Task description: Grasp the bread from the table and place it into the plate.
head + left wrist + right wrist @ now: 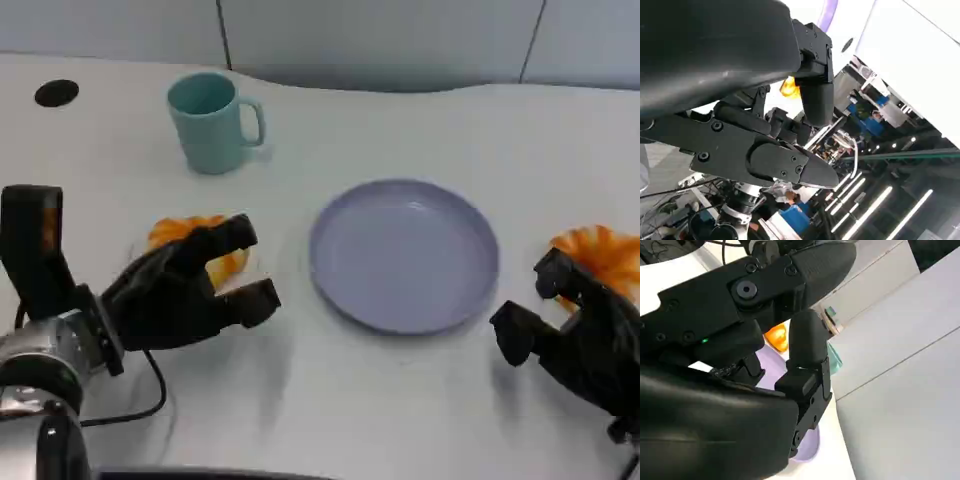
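The bread [190, 240] lies on the bench [400, 400] just beyond the left hand [185, 290], whose fingers spread above it, holding nothing. The plate [404, 252], between both hands, awaits; the right hand [570, 330] holds nothing, fingers apart. Grasp and placement both remain.

The head camera looked down from above the near edge of the white table [420, 420], facing the far wall, with both hands low in its frame. The left wrist camera sat close behind the left hand [765, 150], tilted upward and rolled, facing a lit room beyond. The right wrist camera sat close behind the right hand [740, 340], rolled sideways. It shared the lilac plate [807, 447] and teal mug [834, 360] with the head view.
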You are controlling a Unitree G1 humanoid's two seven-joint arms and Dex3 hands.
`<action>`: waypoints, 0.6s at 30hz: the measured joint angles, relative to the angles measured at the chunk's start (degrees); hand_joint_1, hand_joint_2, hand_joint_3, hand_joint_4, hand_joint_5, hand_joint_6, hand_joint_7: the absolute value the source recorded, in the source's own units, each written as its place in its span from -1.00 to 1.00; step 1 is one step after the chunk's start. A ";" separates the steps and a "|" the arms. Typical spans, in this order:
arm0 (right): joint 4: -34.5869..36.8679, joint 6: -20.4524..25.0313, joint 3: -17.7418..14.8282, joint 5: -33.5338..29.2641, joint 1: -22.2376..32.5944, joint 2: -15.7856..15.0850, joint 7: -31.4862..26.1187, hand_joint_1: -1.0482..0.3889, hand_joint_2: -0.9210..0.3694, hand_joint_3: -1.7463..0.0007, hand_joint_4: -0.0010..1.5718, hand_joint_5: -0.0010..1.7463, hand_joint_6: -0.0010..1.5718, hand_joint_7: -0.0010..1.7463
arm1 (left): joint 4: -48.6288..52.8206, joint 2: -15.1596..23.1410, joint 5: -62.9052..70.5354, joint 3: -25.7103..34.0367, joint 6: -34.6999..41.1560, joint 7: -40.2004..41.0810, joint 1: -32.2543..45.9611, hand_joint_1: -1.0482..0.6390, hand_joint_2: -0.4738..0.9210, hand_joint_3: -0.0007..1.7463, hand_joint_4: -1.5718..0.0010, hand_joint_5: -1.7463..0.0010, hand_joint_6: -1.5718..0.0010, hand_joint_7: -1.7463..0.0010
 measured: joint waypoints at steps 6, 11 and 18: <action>-0.01 0.21 -0.03 0.04 0.00 0.00 -0.17 -0.13 -0.91 1.00 0.14 1.00 -0.16 1.00 | 0.00 0.00 0.00 -0.01 0.00 0.00 0.00 -0.55 0.91 -1.00 0.11 -1.00 0.41 -1.00; -0.01 0.20 -0.03 0.05 0.00 0.00 -0.19 -0.13 -0.92 1.00 0.15 1.00 -0.16 1.00 | 0.00 0.00 0.00 0.00 0.03 0.01 0.00 -0.55 0.92 -1.00 0.13 -1.00 0.46 -1.00; -0.01 0.21 -0.05 0.12 0.00 0.00 -0.19 -0.12 -0.92 1.00 0.14 1.00 -0.17 1.00 | 0.00 0.00 0.00 0.00 0.03 0.00 0.00 -0.53 0.91 -1.00 0.13 -1.00 0.43 -1.00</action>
